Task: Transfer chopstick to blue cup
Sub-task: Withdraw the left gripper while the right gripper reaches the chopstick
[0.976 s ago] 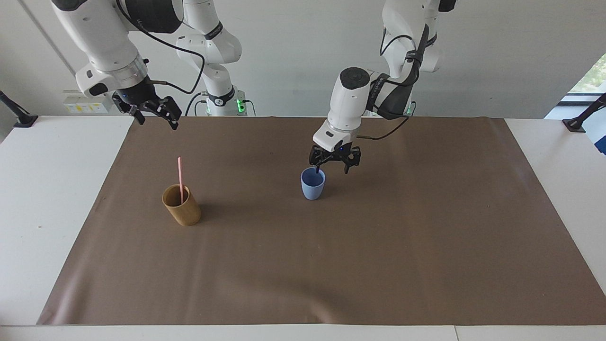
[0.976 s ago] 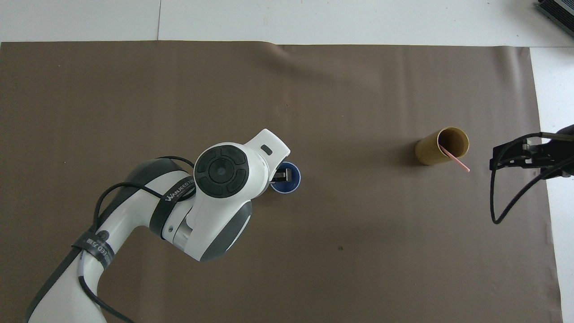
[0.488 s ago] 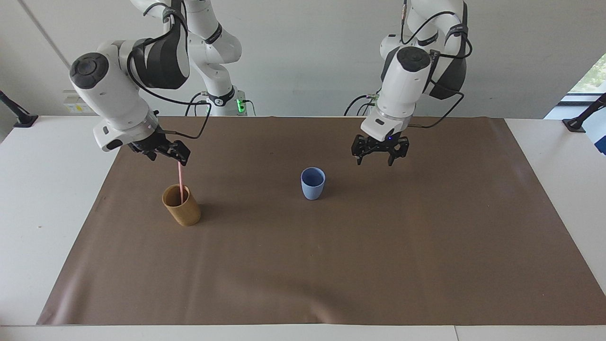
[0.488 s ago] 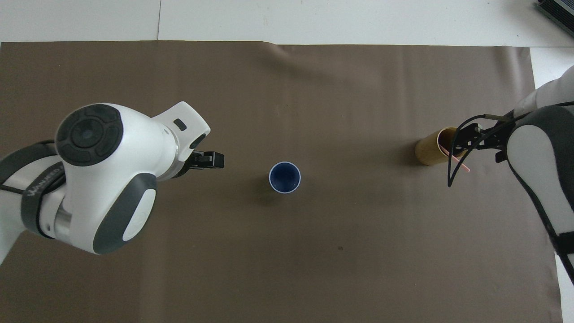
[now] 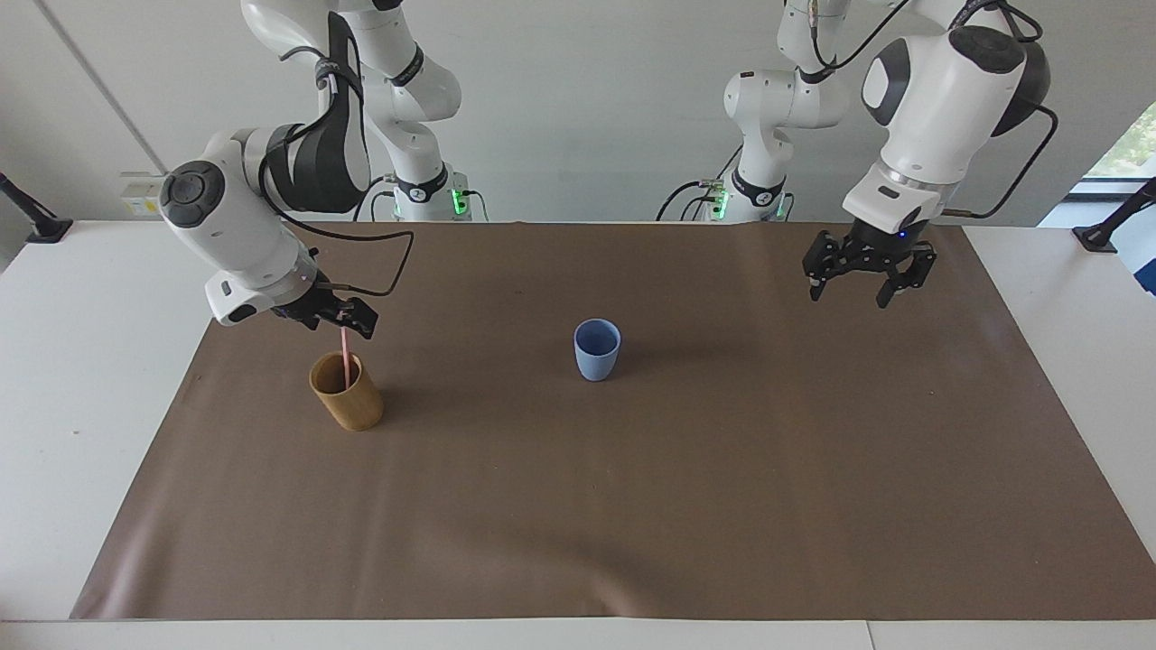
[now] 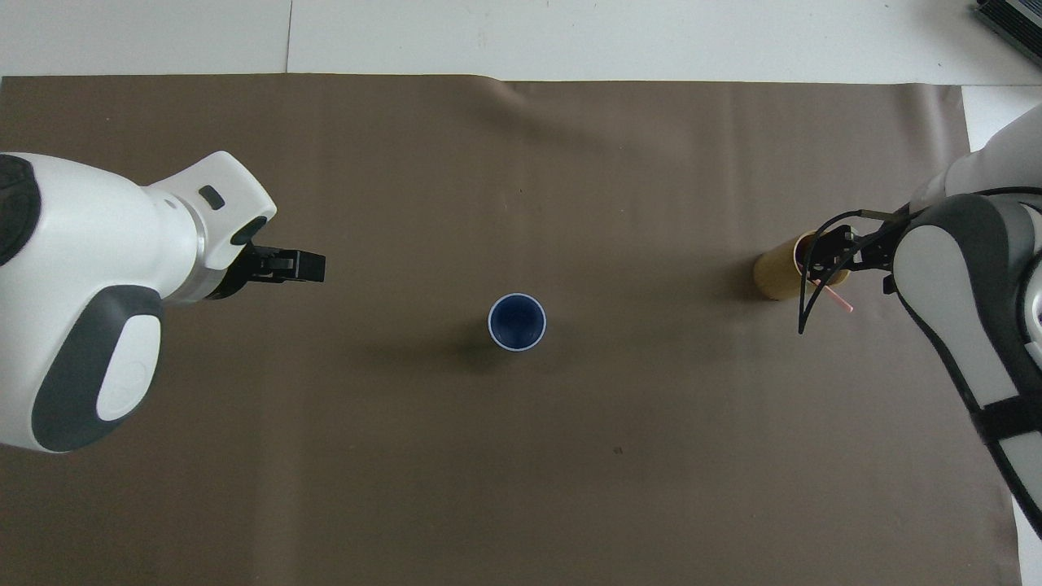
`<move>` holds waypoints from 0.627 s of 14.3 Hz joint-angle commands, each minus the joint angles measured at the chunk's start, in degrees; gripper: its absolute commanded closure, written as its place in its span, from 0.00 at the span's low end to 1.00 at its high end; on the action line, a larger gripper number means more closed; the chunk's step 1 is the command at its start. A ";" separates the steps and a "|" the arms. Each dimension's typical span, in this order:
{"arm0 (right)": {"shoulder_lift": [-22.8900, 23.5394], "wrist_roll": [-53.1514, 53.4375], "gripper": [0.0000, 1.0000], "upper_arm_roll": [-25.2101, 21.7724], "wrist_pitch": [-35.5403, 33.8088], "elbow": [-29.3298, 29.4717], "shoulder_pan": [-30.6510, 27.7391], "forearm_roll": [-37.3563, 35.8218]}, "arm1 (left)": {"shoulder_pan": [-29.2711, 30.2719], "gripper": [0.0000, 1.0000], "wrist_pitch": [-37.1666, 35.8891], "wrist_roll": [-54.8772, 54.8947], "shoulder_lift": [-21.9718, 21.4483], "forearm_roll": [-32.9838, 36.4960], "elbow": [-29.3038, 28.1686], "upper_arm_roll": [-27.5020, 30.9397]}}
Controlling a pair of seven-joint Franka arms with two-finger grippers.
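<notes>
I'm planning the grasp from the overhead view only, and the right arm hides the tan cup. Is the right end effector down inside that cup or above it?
Observer: Above it. The right end effector is over the tan cup, at the top of the chopstick.
Operator: Is the chopstick out of the cup?
Observer: No, its lower end stands inside.
Operator: Is the left end effector on the mat?
Observer: No. The left end effector hangs in the air, open, away from the blue cup.
</notes>
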 commanded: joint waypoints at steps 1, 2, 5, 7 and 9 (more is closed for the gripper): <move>-2.10 -6.13 0.04 0.32 0.32 -2.35 -2.32 1.43 | 4.13 0.00 -7.39 4.24 1.13 -0.02 8.04 -0.73; -1.92 -7.02 0.04 0.32 0.15 -1.91 -3.29 1.43 | 4.40 0.00 -8.98 4.60 1.13 -0.11 9.54 -0.73; -2.10 -6.85 0.05 0.41 -2.05 -0.59 -3.38 1.52 | 5.80 0.00 -13.28 4.69 1.83 -0.72 11.92 -0.47; -1.92 -6.77 0.14 0.41 -2.40 0.03 -3.47 2.04 | 7.03 0.00 -16.71 4.78 1.84 -2.48 13.94 -0.47; -1.92 -6.33 0.23 0.41 -2.49 0.03 -3.39 4.76 | 7.39 0.00 -18.30 4.26 0.96 -2.57 13.25 -0.64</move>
